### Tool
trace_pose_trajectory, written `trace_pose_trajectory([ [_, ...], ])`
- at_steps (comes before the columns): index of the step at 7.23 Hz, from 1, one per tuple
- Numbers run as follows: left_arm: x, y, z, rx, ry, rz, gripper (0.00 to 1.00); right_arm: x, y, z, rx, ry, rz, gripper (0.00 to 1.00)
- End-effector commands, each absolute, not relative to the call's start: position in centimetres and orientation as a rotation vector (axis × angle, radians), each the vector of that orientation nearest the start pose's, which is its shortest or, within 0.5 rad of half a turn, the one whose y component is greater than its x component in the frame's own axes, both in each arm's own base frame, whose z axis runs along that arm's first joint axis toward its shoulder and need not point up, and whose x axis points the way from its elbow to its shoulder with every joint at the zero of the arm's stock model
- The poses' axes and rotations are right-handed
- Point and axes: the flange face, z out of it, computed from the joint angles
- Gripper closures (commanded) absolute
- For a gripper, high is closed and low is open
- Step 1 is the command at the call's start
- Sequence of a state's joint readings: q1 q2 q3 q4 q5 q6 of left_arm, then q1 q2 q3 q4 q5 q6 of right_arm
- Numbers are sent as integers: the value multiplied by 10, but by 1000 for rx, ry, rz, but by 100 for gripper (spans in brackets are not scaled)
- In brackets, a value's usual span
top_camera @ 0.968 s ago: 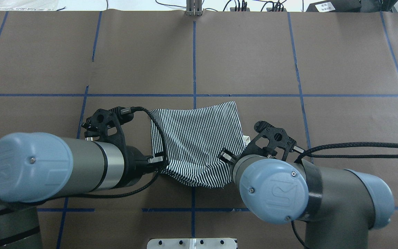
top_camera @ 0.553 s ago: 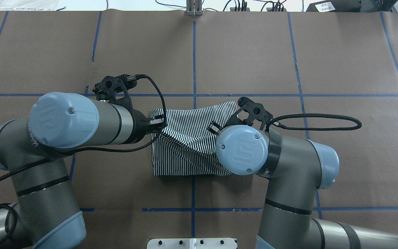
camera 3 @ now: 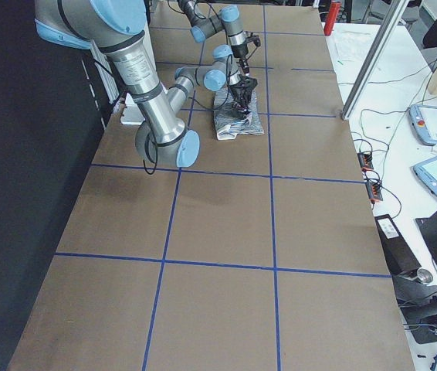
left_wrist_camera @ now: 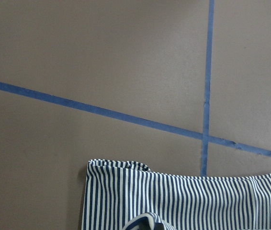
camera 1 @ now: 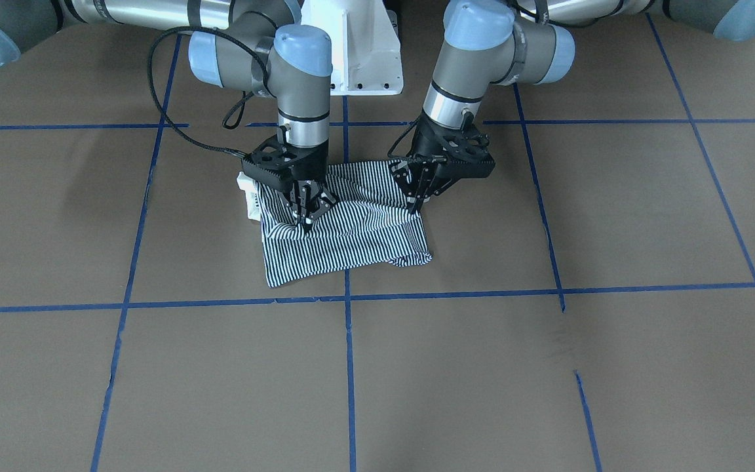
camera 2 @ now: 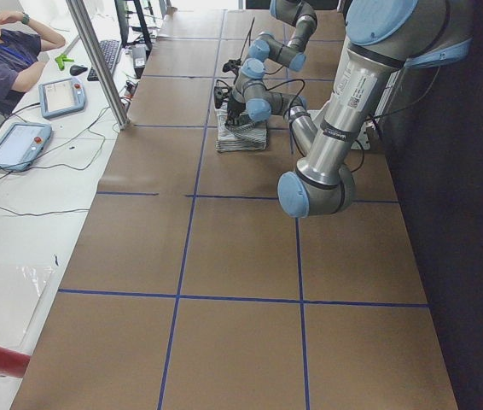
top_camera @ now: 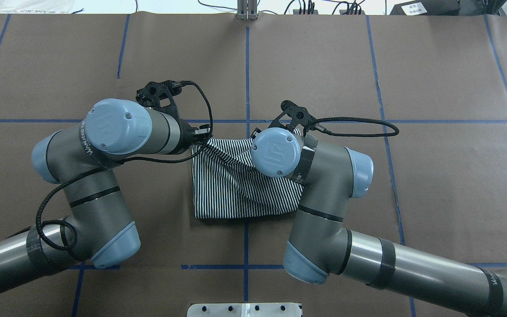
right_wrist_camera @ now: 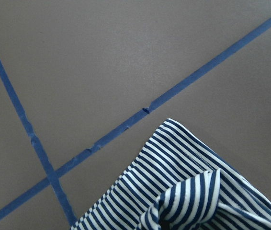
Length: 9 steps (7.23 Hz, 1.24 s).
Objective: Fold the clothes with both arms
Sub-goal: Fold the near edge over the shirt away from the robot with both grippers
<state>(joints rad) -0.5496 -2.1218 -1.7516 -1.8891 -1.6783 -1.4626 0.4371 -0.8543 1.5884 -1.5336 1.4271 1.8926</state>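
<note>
Polo shirt point(top_camera: 240, 198), striped, lies partly folded mid-table on the brown table point(top_camera: 434, 66); seen from overhead, the left gripper point(camera 1: 415, 204) is clamped on its raised edge at 10 o'clock; the right gripper point(camera 1: 303, 219) pinches a bunched fold at 1 o'clock, jaws together on cloth.

A robotics lab — two jointed arms point(top_camera: 99, 193) reach over a surface point(top_camera: 434, 66) papered brown and gridded with blue tape point(top_camera: 247, 66); at the upper left of the left side view, teach pendants point(camera 2: 62, 96) and a keyboard point(camera 2: 105, 58) lie on a white desk point(camera 2: 20, 222) beside a seated person point(camera 2: 2, 60).
</note>
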Motion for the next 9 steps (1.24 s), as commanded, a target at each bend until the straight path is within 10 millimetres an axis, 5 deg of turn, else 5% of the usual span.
trace_pose_trajectory([
  [1, 502, -454, 245, 245, 1005, -349, 100, -586, -459, 239, 206, -760, 768, 100],
  [3, 506, -456, 253, 239, 989, -351, 100, -592, -472, 245, 212, -758, 771, 100],
  [4, 506, -456, 253, 239, 989, -347, 79, -592, -473, 246, 227, -752, 740, 91],
  [5, 505, -455, 251, 301, 973, -233, 1, -592, -474, 247, 260, -735, 665, 1],
  [7, 488, -468, 251, 380, 990, -159, 0, -580, -488, 205, 262, -781, 564, 0],
  [9, 481, -472, 249, 361, 1005, -145, 0, -592, -472, 184, 310, -795, 424, 0],
])
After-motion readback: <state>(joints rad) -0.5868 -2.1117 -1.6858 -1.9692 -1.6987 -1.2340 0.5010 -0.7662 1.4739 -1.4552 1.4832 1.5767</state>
